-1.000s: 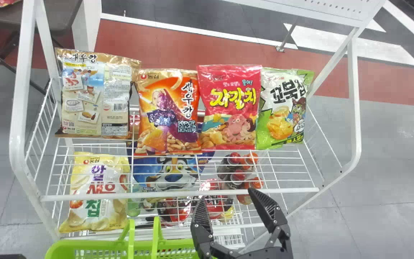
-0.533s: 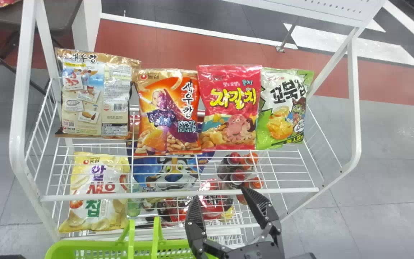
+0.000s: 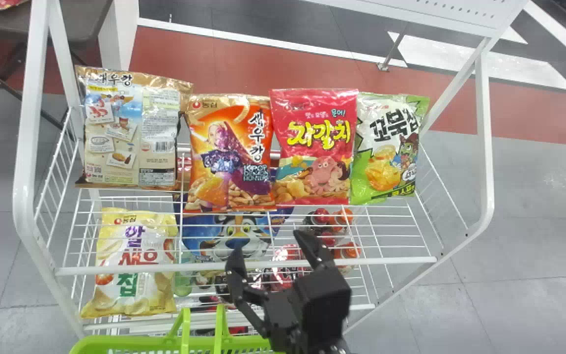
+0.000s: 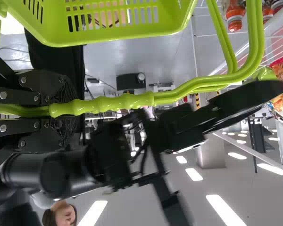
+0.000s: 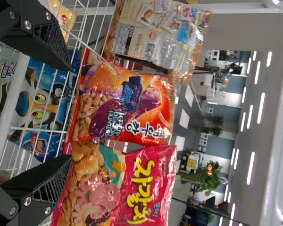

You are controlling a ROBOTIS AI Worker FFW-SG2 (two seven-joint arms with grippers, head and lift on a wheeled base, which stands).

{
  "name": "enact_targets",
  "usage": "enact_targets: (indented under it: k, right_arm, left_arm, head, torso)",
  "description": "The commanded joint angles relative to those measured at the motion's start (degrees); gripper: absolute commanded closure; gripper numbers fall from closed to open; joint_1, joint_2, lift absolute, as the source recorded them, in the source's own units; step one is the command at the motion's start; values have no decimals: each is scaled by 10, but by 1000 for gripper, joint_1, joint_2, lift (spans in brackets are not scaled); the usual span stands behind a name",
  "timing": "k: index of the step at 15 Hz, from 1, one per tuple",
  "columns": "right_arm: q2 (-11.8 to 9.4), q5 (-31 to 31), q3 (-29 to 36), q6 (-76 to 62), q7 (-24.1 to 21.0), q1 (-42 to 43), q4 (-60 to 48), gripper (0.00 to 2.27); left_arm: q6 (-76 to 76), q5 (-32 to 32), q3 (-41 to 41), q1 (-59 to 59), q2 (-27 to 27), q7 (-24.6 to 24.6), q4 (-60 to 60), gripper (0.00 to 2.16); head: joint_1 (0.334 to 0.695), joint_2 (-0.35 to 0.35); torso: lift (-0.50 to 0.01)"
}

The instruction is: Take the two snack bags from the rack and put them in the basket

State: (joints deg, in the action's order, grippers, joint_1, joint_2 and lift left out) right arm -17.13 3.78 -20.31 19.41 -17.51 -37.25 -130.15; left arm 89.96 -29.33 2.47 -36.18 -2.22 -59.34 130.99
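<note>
In the head view my right gripper (image 3: 269, 248) stands open before the rack (image 3: 243, 266), below the orange bag (image 3: 231, 152) and left of the red-pink bag (image 3: 315, 147). Seen from the right wrist, the open right gripper (image 5: 68, 114) faces the lower part of the upright orange bag (image 5: 127, 103), with nothing held; the red-pink bag (image 5: 127, 188) stands beside it. The green basket (image 3: 175, 345) is at the head view's bottom edge. In the left wrist view my left gripper (image 4: 68, 110) is shut on the basket's handle (image 4: 127, 101).
A beige bag (image 3: 128, 130) stands left of the orange one, a green-white bag (image 3: 386, 147) at the right. The lower tier holds a yellow bag (image 3: 133, 265), a blue pack (image 3: 234, 233) and bottles. White posts (image 3: 484, 147) frame the rack's sides.
The right gripper has moved leftward and a little farther over the rack's front, staying open. The basket has shifted slightly right and toward the view's bottom edge. The bags have not moved.
</note>
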Motion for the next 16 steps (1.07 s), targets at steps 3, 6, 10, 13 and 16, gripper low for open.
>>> enact_targets:
  k: [3,6,10,13,16]
  right_arm:
    - [27,-12,-3,9,8,79,50,171]
    - [47,-14,-4,8,7,132,89,171]
    - [53,-30,-9,16,7,203,149,178]
    - [59,-42,-8,34,7,243,183,181]
    - [61,-56,-8,50,9,285,209,181]
  left_arm:
    - [1,9,-14,12,-7,0,0,1885]
    - [1,12,-23,18,-11,-1,-4,1885]
    - [1,14,-24,15,-14,-2,-4,1885]
    - [1,14,-24,17,-14,-1,-3,1885]
    - [1,16,-24,20,-15,0,-5,1885]
  head:
    - [695,-333]
    - [695,-314]
    - [695,-281]
    - [695,-270]
    - [695,-262]
  torso:
    - [-11]
    - [-11]
    - [-11]
    - [-11]
    - [-11]
